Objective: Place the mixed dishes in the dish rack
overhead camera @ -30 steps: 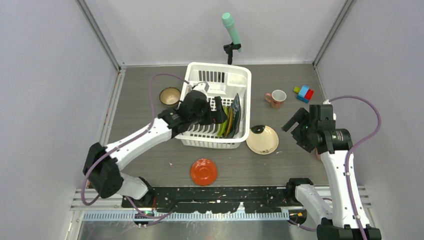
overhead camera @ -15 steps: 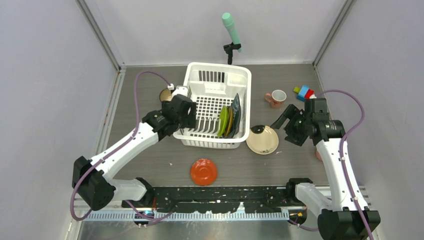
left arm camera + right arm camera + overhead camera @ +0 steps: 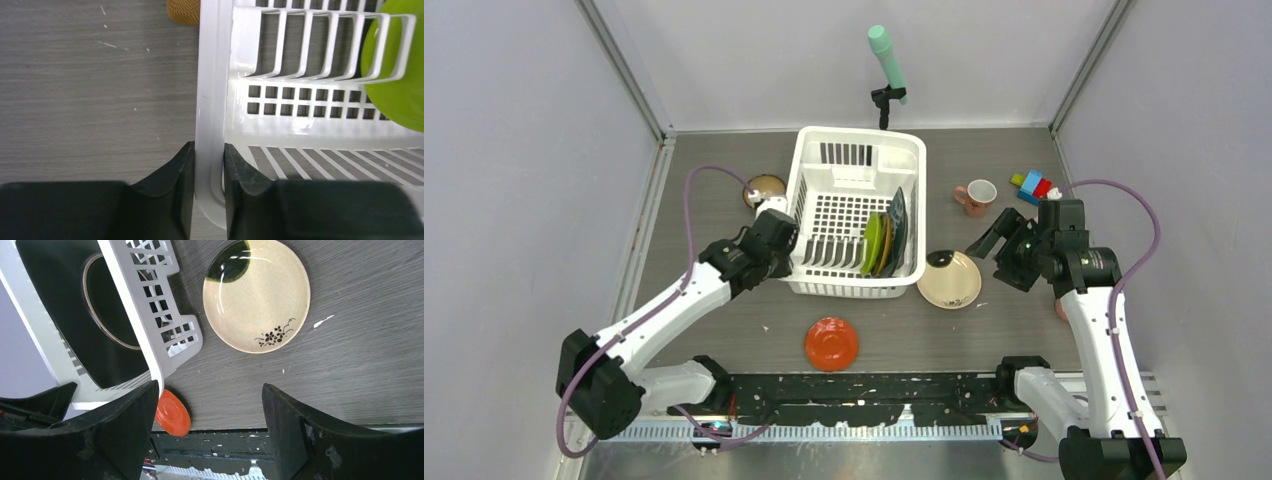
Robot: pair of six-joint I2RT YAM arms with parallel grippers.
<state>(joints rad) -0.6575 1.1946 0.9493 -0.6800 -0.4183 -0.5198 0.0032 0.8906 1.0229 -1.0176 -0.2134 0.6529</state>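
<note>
My left gripper (image 3: 786, 240) is shut on the left rim of the white dish rack (image 3: 860, 133), one finger outside the wall and one inside (image 3: 209, 150). In the rack (image 3: 212, 75) stand a yellow-green plate (image 3: 873, 243) and a dark teal plate (image 3: 896, 228). The small brown bowl (image 3: 764, 186) sits on the table just left of the rack. My right gripper (image 3: 1002, 250) hangs open above the table, beside the cream plate (image 3: 950, 279); nothing lies between its fingers (image 3: 210, 410). The red-orange dish (image 3: 831, 343) lies in front of the rack. A pink mug (image 3: 976, 196) stands at its right.
Small coloured toy blocks (image 3: 1032, 186) lie at the far right. A mint-green cylinder on a black stand (image 3: 887, 55) rises behind the rack. Grey walls close in the table on three sides.
My left gripper has drawn back out of the rack to its left rim and closed on it. The right arm has shifted slightly toward the cream plate, still open.
</note>
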